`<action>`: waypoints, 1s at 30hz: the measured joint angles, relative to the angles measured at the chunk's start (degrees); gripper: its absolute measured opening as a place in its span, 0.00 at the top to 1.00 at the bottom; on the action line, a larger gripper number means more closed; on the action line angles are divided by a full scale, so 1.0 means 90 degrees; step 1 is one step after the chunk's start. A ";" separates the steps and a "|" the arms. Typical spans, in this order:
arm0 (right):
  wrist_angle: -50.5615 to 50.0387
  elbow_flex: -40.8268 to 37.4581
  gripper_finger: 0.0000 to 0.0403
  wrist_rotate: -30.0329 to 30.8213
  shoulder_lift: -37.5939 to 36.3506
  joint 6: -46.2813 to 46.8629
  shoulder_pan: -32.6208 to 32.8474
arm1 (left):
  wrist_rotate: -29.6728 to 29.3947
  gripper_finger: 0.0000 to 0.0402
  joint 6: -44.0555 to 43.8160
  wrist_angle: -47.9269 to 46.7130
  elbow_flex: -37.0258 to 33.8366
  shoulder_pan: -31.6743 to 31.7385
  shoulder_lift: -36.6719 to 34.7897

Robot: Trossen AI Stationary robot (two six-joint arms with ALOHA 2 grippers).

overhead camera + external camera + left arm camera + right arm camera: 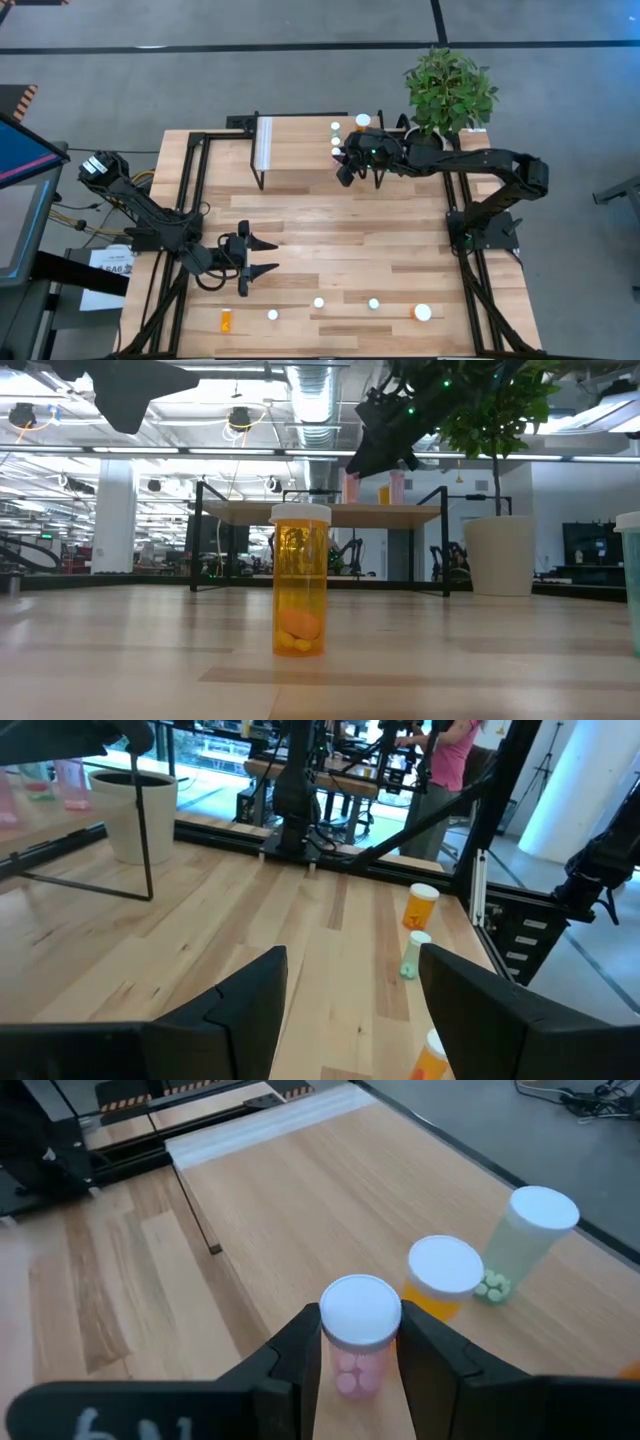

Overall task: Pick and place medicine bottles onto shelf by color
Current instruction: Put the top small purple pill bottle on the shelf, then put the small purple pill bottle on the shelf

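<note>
Right gripper (358,1342) clamped on a small pink-bodied, white-capped medicine bottle (357,1335), over the low light-wood shelf on black legs (330,1190) near its front edge. Best lowered straight and upright, released only once the base rests flat, probably apart from other colours. Just beside it, an orange white-capped bottle (441,1278) and a pale green-pilled one (523,1232): easy to knock when widening. Left gripper (262,256) waiting, jaws apart and empty, by the table's near-left edge; more bottles along the near edge (319,302); potted plant (448,90) at the far-right corner.

arms: 2x black, jointed | right pincer (360,1350): matte black fingers | green LEDs on right wrist
</note>
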 joint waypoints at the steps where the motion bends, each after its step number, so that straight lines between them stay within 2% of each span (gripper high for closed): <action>1: 0.0000 0.0000 0.68 -0.0003 0.0000 0.0000 0.0000 | 0.0000 0.46 0.0000 0.0000 0.0000 0.0000 0.0000; 14: 0.0001 0.0000 0.56 -0.0020 0.0000 0.0010 0.0015 | 0.0000 0.46 -0.0005 0.0000 0.0000 0.0000 0.0000; 24: 0.0000 0.0005 0.52 -0.0023 -0.0012 0.0065 0.0015 | 0.0000 0.46 -0.0005 0.0000 0.0000 0.0000 0.0000; 30: -0.0636 0.0398 0.51 -0.0040 -0.0221 0.0160 0.0012 | 0.0000 0.46 -0.0005 -0.0009 0.0000 0.0000 0.0002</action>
